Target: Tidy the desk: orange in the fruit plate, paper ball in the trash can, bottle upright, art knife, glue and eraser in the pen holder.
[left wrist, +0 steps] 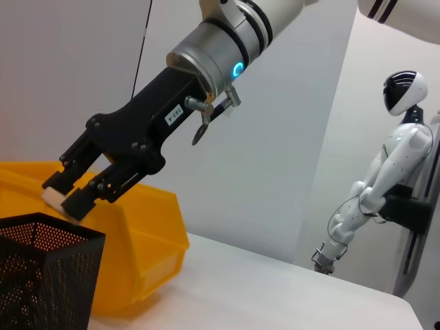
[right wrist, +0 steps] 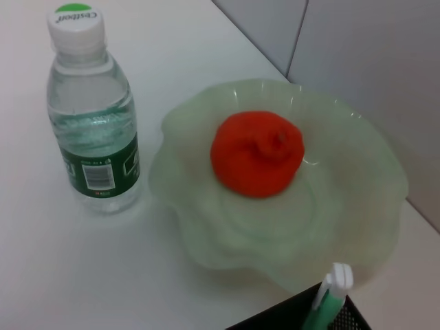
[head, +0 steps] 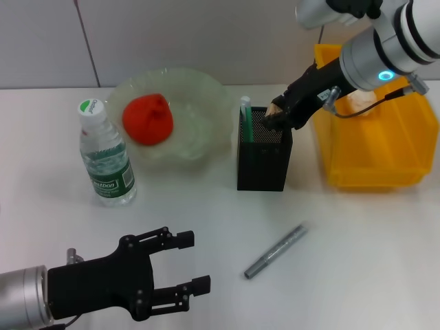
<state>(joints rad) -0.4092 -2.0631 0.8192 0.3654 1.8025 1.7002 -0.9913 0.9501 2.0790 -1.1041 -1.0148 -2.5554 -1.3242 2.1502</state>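
The right hand [head: 275, 113] hangs over the holder [head: 265, 155] near the table's far edge, fingers closed on the eraser [left wrist: 53, 199], which sits just above the mesh rim, not inside. The block is small and pinched at the fingertips; if released off-centre it could clip the rim and fall between the holder and the bin [head: 375, 137]. The glue [head: 245, 117] already stands inside. The knife [head: 276, 251] lies toward the near edge. The left hand [head: 175, 271] waits open at the near-left corner.

Pen holder [head: 265, 159] mouth partly blocked by glue [head: 245, 118] and right end effector [head: 275, 113]; trash can [head: 375, 137] just beside.
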